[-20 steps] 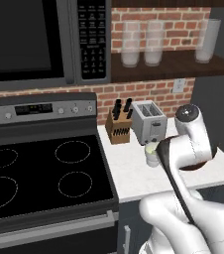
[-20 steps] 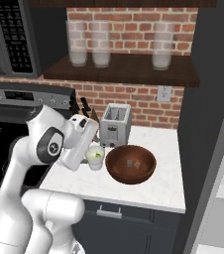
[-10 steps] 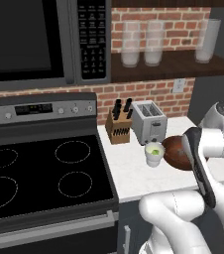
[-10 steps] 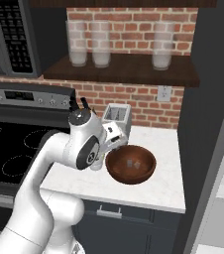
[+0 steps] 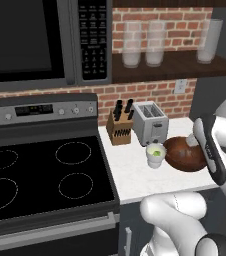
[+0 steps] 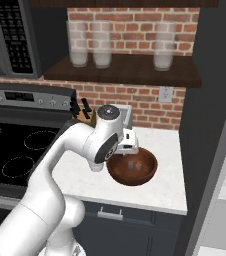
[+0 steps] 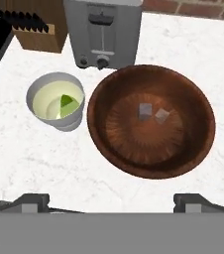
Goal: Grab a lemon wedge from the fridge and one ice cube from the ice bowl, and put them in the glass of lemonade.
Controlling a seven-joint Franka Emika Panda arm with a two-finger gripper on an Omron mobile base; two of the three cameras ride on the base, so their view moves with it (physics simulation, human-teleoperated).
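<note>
The glass of lemonade (image 7: 55, 106) stands on the white counter left of the ice bowl (image 7: 129, 154), almost touching its rim. A yellow-green lemon wedge (image 7: 68, 105) floats in the pale liquid. Two small greyish ice cubes (image 7: 144, 111) lie side by side near the middle of the reddish-brown bowl. My gripper (image 7: 111, 202) hovers above the bowl's near rim, open, its fingertips (image 7: 34, 201) spread wide with nothing between them. From the base, the cup (image 5: 155, 155) and the bowl (image 5: 182, 156) sit before the toaster, and my hand hangs over the bowl (image 6: 135, 175).
A silver toaster (image 7: 104, 32) and a wooden knife block (image 7: 34, 27) stand behind the cup and bowl. The black stove (image 5: 40, 175) lies to the left. A tall dark-grey panel (image 6: 212, 125) rises at the counter's right end. Tall clear glasses (image 6: 91, 45) sit on the shelf above.
My arm has swung right, from beside the cup to above the wooden bowl. The cup, which my hand partly hid at first, now shows in full.
</note>
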